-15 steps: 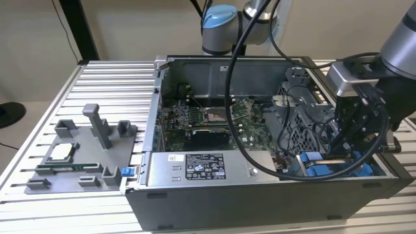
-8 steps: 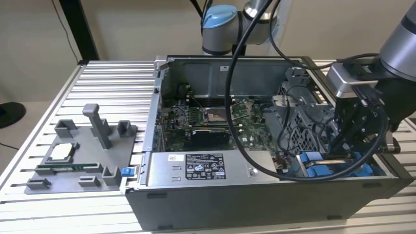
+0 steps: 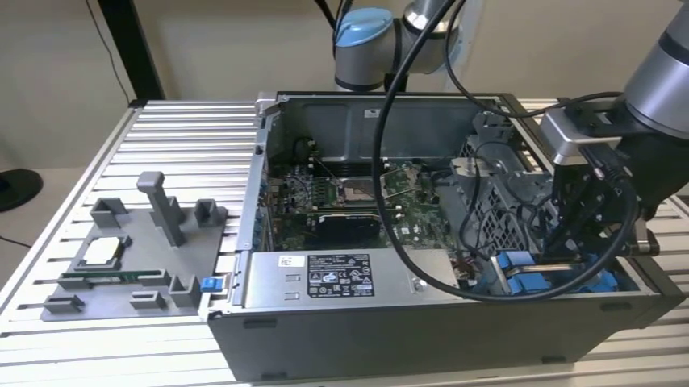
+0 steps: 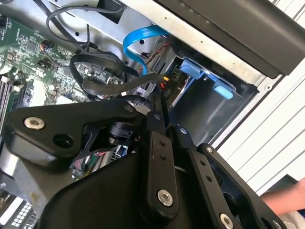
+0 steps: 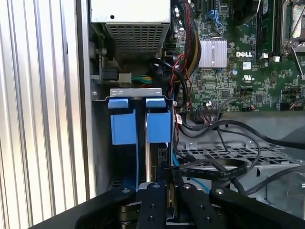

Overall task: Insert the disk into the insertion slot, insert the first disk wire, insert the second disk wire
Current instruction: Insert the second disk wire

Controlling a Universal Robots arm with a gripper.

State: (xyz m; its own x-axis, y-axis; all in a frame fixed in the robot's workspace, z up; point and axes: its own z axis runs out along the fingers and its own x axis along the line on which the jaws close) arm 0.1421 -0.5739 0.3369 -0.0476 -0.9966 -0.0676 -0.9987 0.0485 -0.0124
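My jaws (image 5: 164, 191) pinch a black wire connector (image 4: 164, 90) at the insertion slot (image 5: 138, 95), six o'clock of its blue tabs (image 5: 138, 126); I judge square, gentle seating best.

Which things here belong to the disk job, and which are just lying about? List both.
Job: insertion slot; black disk wire, pinched in the end effector.
Lying about: power-supply box; motherboard; grey parts holder.
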